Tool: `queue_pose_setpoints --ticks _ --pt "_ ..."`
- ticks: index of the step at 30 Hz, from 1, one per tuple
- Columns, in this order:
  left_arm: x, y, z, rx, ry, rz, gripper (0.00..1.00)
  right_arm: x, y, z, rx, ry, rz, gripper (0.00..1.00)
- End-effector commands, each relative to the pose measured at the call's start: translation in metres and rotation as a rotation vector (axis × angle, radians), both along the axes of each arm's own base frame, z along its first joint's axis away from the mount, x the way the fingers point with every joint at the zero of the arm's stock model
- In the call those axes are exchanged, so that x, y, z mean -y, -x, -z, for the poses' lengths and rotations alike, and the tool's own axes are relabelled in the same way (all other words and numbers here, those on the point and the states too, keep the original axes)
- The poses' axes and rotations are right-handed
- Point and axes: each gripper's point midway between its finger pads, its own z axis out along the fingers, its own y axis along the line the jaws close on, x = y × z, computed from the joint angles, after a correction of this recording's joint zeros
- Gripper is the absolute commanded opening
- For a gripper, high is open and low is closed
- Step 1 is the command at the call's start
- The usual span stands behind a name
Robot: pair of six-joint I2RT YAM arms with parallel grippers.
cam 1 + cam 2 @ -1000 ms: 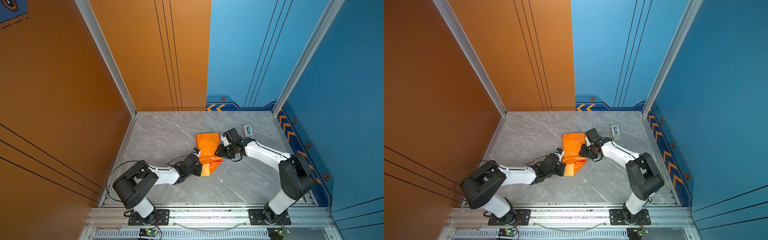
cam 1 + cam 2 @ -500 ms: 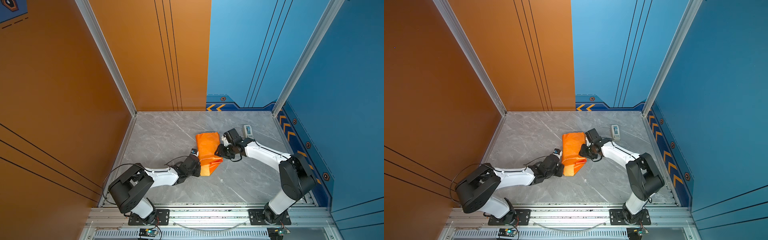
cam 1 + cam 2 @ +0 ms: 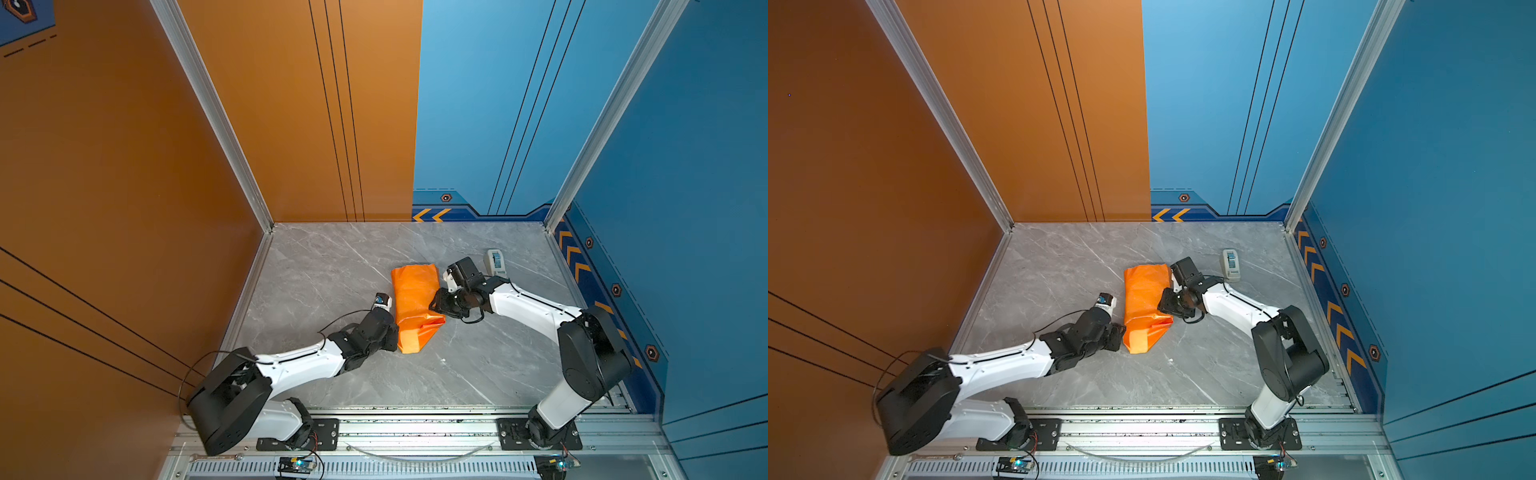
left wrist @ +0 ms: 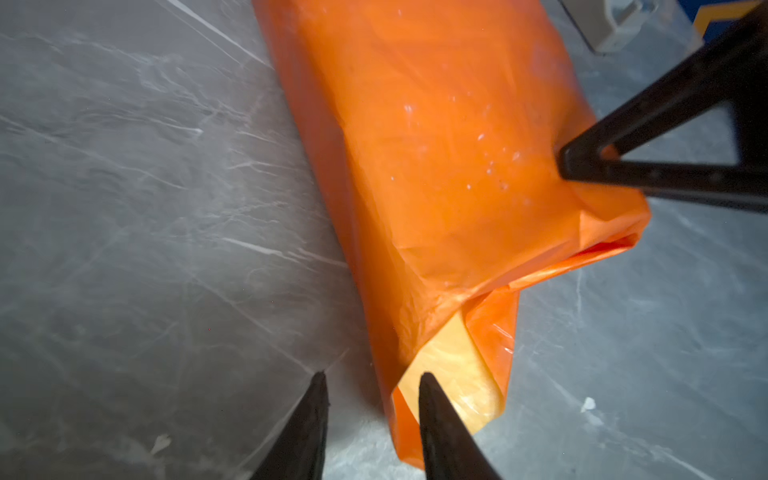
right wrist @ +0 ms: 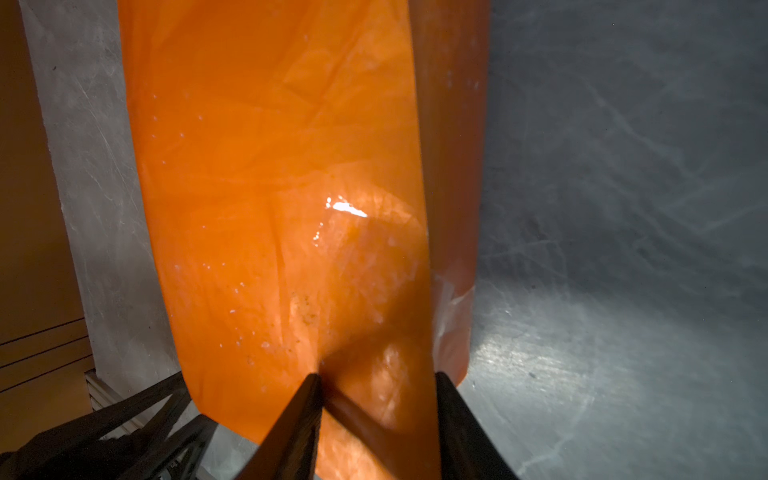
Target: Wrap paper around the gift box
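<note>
The only label in sight is a blue one on the white-grey tape dispenser [image 3: 495,262] at the far right of the worktop [image 3: 332,266], and it is too small to read. Orange chevrons [image 3: 432,215] mark the dark blue band along the foot of the walls, with no lettering.

The paper [image 3: 415,303] lies near the middle of the worktop in both top views. It is folded into a long parcel that runs from far to near, with the glossy bright orange face outward. The surface is creased and crinkled and catches small highlights. The far end is squared off and closed. The near end tapers into loose flaps that gape, and the left wrist view shows the pale yellow inner face there. The gift box itself is hidden in every view.

The left claw [image 4: 372,376] sits at that loose near end. Its jaws are parted and hold nothing, with one tip over the yellow flap. The right claw [image 5: 378,376] is on the parcel's right edge, jaws partway apart, with orange paper spanning between them. One fingertip [image 4: 590,170] dents the sheet. I cannot tell whether it pinches or only presses.

The worktop is grey, marble-veined and scuffed. It is walled in orange [image 3: 291,124] on the left and blue [image 3: 478,104] on the right, with an aluminium rail [image 3: 415,419] along the front.
</note>
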Motion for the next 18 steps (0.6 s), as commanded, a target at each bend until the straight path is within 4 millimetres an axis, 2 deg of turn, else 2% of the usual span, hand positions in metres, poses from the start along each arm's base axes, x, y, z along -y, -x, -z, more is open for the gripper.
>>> queue_pose_setpoints --ticks 1,3,6,12,18 --pt "-0.038 0.016 0.022 -0.073 -0.076 -0.113 0.3 0.011 0.016 0.031 -0.083 0.075 0.013 0.45" --pt "-0.044 0.021 0.031 -0.102 -0.089 -0.123 0.21 0.01 0.016 0.03 -0.081 0.071 0.012 0.45" --pt "-0.036 0.023 0.041 -0.142 -0.107 -0.069 0.13 0.009 0.015 0.03 -0.079 0.068 0.01 0.45" --pt "0.007 0.025 0.049 -0.184 -0.084 0.119 0.11 0.01 0.016 0.03 -0.078 0.07 0.009 0.44" --pt "0.035 0.023 0.046 -0.173 -0.074 0.23 0.09 0.011 0.018 0.031 -0.08 0.072 0.006 0.44"
